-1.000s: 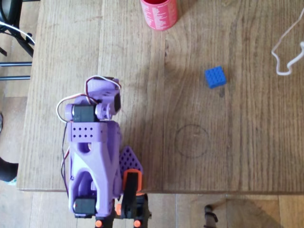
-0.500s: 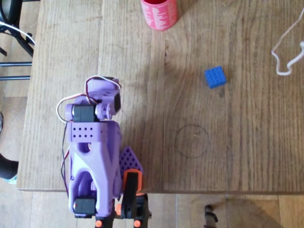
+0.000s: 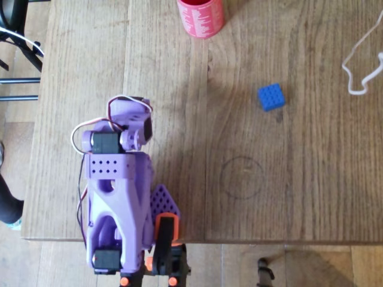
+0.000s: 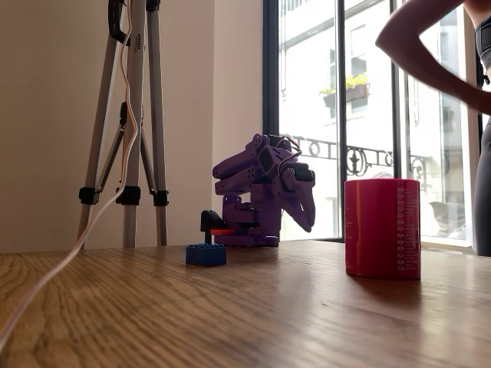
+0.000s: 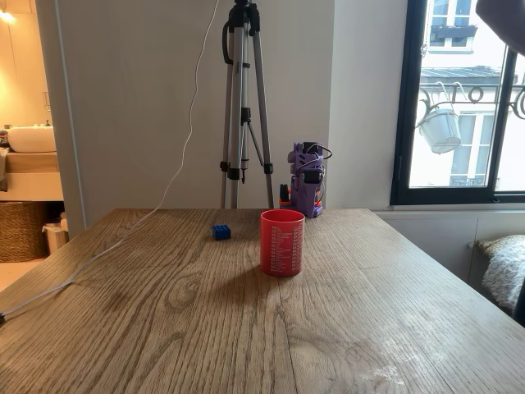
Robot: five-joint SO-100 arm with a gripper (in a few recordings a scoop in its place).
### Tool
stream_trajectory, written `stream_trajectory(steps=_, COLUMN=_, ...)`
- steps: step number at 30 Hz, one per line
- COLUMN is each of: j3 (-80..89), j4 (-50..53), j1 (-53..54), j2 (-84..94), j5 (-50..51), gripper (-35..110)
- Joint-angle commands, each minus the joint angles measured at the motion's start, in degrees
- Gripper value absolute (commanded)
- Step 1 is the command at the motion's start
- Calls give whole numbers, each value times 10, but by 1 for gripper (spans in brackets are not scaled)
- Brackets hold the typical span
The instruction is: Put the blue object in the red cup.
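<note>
The blue object (image 3: 271,97) is a small studded brick lying flat on the wooden table (image 3: 311,179), right of centre in the overhead view; both fixed views show it too (image 4: 205,254) (image 5: 220,231). The red cup (image 3: 200,17) stands upright at the overhead view's top edge, empty as far as I can see, with white print on its side (image 4: 382,228) (image 5: 281,241). My purple arm (image 3: 116,179) sits folded at the bottom-left edge, far from both. The gripper (image 4: 307,218) points down with its jaws together and holds nothing.
A white cable (image 3: 359,60) loops over the table's top right corner. A faint pencilled circle (image 3: 241,177) marks the middle. A tripod (image 5: 242,98) stands behind the arm. A person (image 4: 430,46) stands beside the table near the cup.
The arm, the brick and the cup have not moved. A dark shape at the left edge of the overhead view has shifted slightly.
</note>
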Motion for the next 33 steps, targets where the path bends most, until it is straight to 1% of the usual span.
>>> stream_trajectory(steps=1, j3=-8, j4=1, j1=2, j2=-2, j5=2, gripper=1)
stream_trajectory(steps=17, j3=-8, j4=1, j1=2, j2=-2, j5=2, gripper=1)
stream_trajectory(steps=20, j3=-8, j4=1, j1=-49, j2=-2, j5=-46, gripper=1)
stream_trajectory(steps=24, j3=-8, j4=1, j1=-70, j2=-2, j5=-62, gripper=1)
stream_trajectory(steps=26, j3=-11, j4=1, j1=-83, j2=-11, j5=-23, gripper=1)
stream_trajectory(steps=27, j3=-18, j4=-8, j1=-81, j2=-30, j5=-19, gripper=1)
stream_trajectory(steps=29, j3=-55, j4=-41, j1=-55, j2=-103, j5=-53, gripper=1)
stream_trajectory(steps=33, j3=-214, j4=-44, j1=12, j2=-292, j5=-100, gripper=1)
